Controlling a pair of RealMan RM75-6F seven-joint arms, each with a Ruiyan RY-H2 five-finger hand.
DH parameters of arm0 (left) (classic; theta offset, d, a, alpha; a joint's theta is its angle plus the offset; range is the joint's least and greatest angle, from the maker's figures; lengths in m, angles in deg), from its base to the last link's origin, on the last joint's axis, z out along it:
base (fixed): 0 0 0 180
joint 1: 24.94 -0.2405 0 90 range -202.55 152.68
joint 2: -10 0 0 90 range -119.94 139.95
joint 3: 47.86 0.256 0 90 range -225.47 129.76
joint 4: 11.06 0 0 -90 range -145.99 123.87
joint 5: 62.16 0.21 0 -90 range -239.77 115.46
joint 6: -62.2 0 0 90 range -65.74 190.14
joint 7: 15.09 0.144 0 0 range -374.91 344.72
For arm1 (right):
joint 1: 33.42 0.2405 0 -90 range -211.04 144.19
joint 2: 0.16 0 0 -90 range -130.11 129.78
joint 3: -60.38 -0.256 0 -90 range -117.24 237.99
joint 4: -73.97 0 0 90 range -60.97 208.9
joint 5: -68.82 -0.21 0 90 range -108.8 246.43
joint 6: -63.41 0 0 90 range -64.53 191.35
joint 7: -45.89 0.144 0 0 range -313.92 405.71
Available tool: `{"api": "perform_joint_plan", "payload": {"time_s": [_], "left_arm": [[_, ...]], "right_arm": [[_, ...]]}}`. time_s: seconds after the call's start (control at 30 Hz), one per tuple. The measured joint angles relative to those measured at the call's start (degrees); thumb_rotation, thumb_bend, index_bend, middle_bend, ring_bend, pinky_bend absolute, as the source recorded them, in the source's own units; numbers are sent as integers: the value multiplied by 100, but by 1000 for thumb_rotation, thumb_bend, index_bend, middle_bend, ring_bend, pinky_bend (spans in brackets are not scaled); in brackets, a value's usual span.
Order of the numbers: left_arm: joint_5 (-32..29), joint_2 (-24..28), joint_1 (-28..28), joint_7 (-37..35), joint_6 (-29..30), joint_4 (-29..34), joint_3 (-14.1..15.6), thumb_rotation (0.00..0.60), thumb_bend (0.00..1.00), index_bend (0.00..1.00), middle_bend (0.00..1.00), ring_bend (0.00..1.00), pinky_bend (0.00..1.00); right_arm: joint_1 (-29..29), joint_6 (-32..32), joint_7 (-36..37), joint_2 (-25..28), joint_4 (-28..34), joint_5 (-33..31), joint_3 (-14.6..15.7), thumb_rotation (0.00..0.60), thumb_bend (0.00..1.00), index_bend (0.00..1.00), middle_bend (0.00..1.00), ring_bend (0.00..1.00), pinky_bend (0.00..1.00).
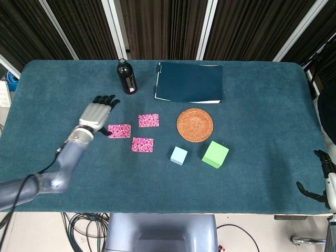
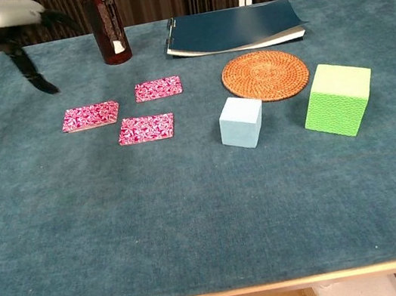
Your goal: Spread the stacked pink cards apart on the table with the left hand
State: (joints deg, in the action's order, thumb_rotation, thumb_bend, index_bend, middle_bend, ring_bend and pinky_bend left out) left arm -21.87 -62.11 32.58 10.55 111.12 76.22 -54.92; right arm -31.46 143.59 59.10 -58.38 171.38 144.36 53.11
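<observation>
Three pink patterned cards lie flat and apart on the blue cloth: a left card (image 1: 119, 130) (image 2: 90, 115), a far card (image 1: 148, 120) (image 2: 157, 88) and a near card (image 1: 143, 145) (image 2: 147, 127). My left hand (image 1: 96, 114) (image 2: 21, 37) hovers raised to the left of the left card, fingers spread, holding nothing and touching no card. My right hand (image 1: 321, 181) hangs off the table's right front corner, partly cut off by the frame, fingers apart and empty.
A brown bottle (image 1: 126, 77) (image 2: 104, 22) stands behind the cards. A dark blue folder (image 1: 189, 82) lies at the back. A woven coaster (image 1: 195, 124), a light blue cube (image 1: 178, 155) and a green cube (image 1: 215, 154) sit to the right of the cards.
</observation>
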Motion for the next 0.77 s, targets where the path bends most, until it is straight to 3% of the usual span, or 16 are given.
{"api": "perform_joint_plan", "payload": {"time_s": [0.17,0.37,0.57,0.77], "left_arm": [[2252,908,-1161,-1150,1171,628,401,600,110,159,102,0,65],[4111,1811,-2677,-2658,2759,1009,1019,600,110,159,104,0,48],[5212,2092,-3878,-3503,3915,818,1748,600,110,159,105,0,15],[5327,2058,-4196,-3556,4022,540,1825,600,110,159,105,0,10]], "right_arm": [[8,115,-291,-57,-19,62,-6,600,253,78,52,130,177],[1,306,-515,-149,-65,140,-27,600,254,79,52,129,177],[-16,457,-472,-236,-183,249,-65,600,253,78,52,129,178],[-20,480,-431,-255,-204,267,-74,600,254,78,52,129,177]]}}
